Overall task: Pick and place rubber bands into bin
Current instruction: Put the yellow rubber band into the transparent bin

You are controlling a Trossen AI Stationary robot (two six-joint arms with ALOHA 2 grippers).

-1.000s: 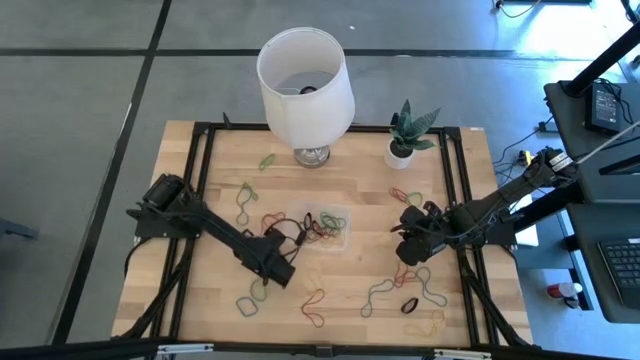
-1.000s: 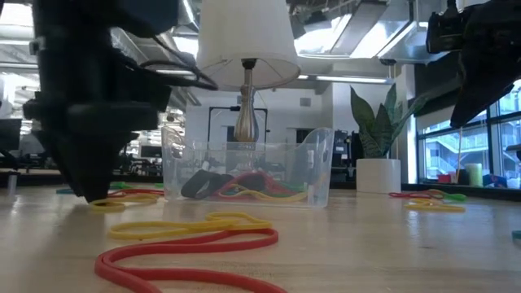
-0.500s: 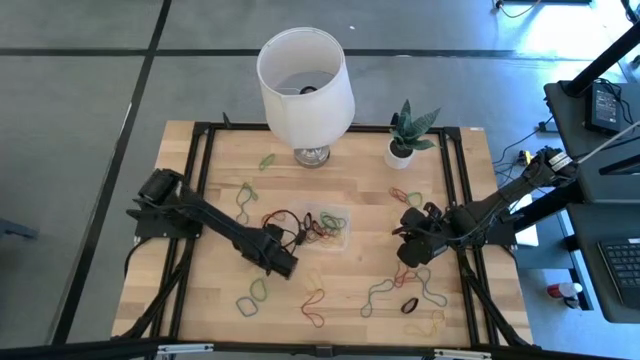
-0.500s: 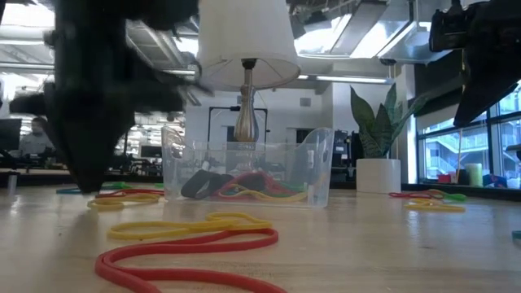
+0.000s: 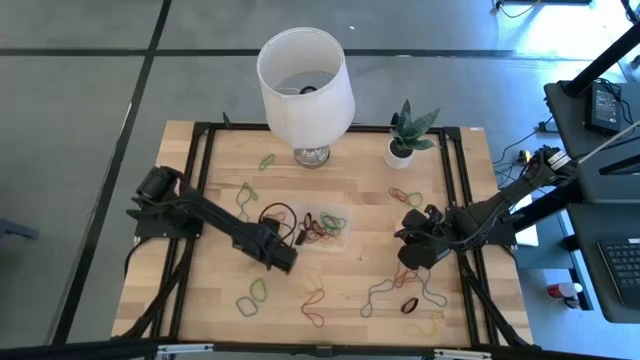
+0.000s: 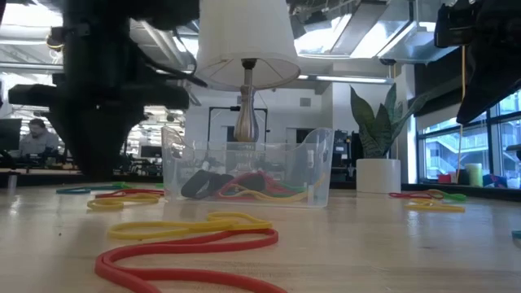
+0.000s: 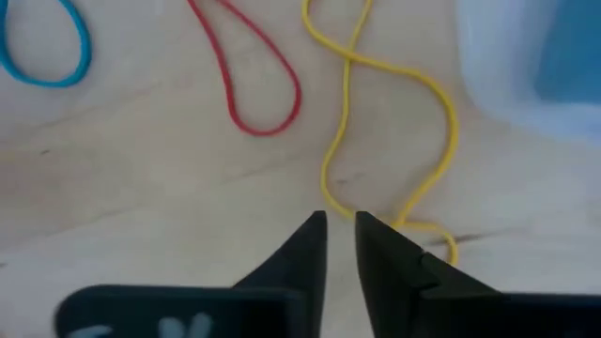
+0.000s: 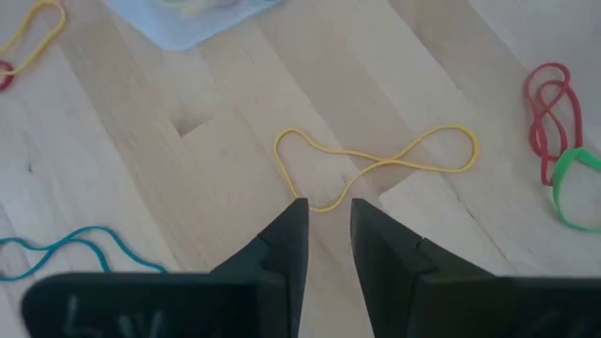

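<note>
Many rubber bands lie scattered on the wooden table [image 5: 220, 160]. The clear bin [image 5: 343, 215] sits at the middle with several bands [image 6: 244, 189] inside. My left gripper [image 5: 284, 263] points down just left of the bin. Its fingers [image 7: 338, 223] stand a narrow gap apart, over the bend of a yellow band [image 7: 437, 103] lying flat on the wood. My right gripper [image 5: 410, 258] hovers at the table's right side. It is open [image 8: 327, 205] above another yellow band [image 8: 376, 161], which also lies flat.
A white lamp [image 5: 305, 80] and a small potted plant [image 5: 405, 135] stand at the far edge. Red [image 7: 272, 103] and blue [image 7: 56, 56] bands lie near my left gripper. Red and green bands [image 8: 549, 103] and a teal one [image 8: 56, 249] lie near my right gripper.
My left gripper has risen off the table and rolled about its downward axis, shifting slightly toward the bin. The bands on the table lie as before.
</note>
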